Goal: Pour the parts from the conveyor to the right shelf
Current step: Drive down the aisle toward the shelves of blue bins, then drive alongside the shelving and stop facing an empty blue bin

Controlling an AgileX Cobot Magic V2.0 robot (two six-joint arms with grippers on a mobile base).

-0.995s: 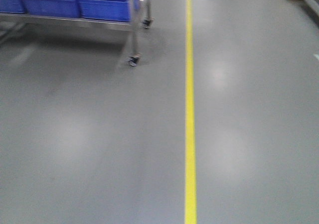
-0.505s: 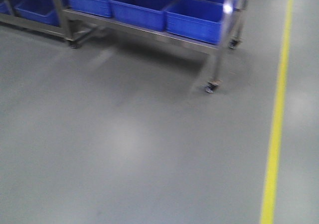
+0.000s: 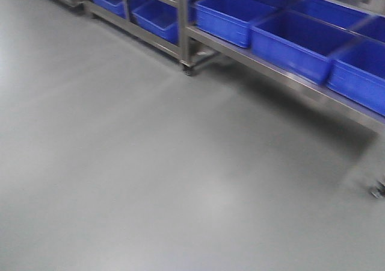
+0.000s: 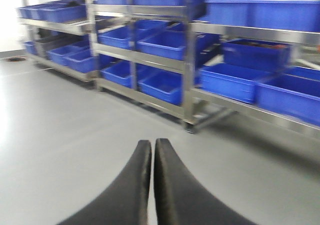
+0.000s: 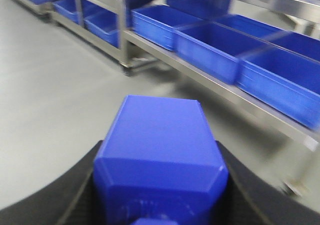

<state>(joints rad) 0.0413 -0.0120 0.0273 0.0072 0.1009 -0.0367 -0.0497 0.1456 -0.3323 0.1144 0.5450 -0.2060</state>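
Note:
My right gripper is shut on the bright-blue block, which fills the space between its black fingers. It hangs above grey floor, in front of the stainless-steel shelf with deep blue bins. My left gripper is shut and empty, its two black fingers pressed together, pointing at the same racks. The shelf and its blue bins run along the top right of the front view. The conveyor is out of view.
A row of steel racks with blue bins stretches to the far left. A rack leg on a caster stands on the grey floor. Another caster shows at the right edge.
The view has swung across the floor: the yellow floor line has left the frame, and the racks with blue bins have moved right and closer.

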